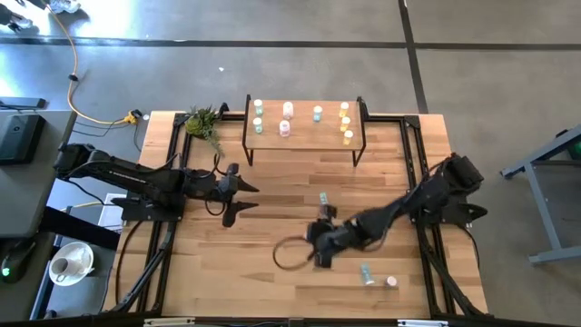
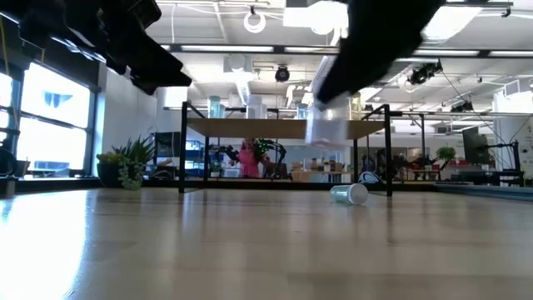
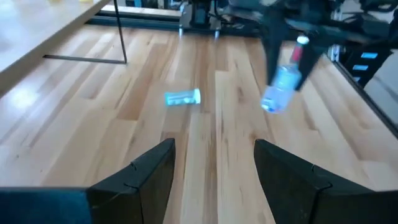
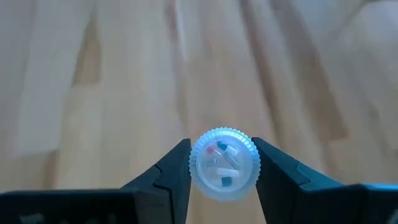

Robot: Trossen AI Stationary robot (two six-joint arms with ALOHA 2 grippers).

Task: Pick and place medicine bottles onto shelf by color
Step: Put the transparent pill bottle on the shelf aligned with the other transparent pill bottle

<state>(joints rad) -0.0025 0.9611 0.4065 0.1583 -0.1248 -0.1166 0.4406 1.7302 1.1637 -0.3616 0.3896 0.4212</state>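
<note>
Above the middle of the desk (image 1: 218, 263), the right gripper (image 4: 222, 167) pinches a light blue bottle (image 4: 224, 164) clear of the wood. Another bottle (image 3: 183, 98) lies on its side nearby. Off to the left side, the left gripper (image 3: 214, 168) hovers with fingers spread, near the shelf (image 1: 304, 138) holding several upright bottles.

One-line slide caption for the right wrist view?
Right gripper holds a light-blue ribbed-cap medicine bottle between its dark fingers above the slatted wooden tabletop.

Slatted wooden table (image 1: 272, 282) under shelf (image 1: 304, 139), loose bottles (image 1: 367, 273).
</note>
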